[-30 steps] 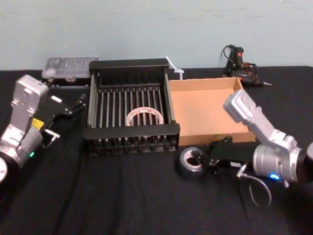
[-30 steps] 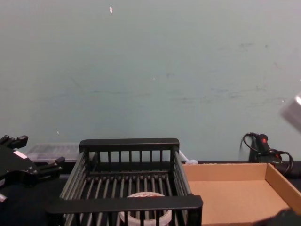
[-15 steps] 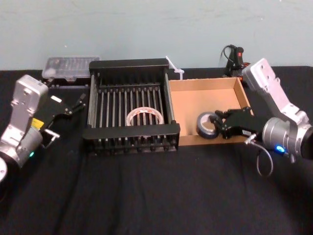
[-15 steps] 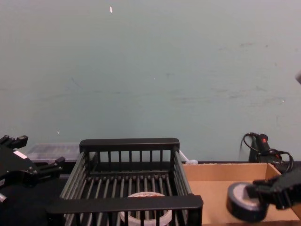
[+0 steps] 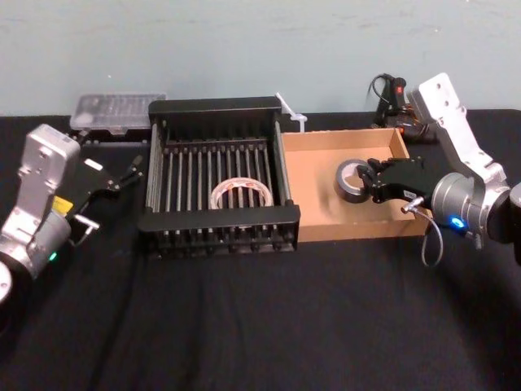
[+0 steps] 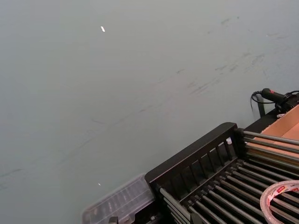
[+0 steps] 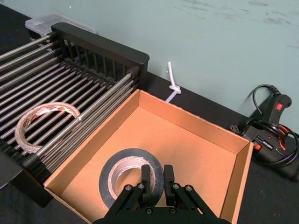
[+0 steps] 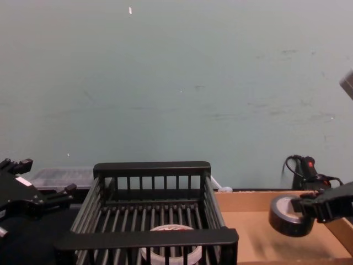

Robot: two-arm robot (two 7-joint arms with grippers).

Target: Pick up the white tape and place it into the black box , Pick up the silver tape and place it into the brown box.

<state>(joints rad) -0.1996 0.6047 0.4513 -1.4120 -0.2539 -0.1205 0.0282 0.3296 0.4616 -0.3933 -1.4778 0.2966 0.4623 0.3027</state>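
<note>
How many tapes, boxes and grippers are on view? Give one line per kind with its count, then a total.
Tapes: 2 (white tape, silver tape)
Boxes: 2 (black box, brown box)
Grippers: 2 (left gripper, right gripper)
Total: 6

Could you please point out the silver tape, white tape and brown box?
Dark grey-silver tape roll (image 7: 131,154), right wrist view, outer band.
Whitish translucent tape ring (image 5: 241,181), head view, far arc.
Shallow brown cardboard box (image 5: 313,195), head view, bare floor.
</note>
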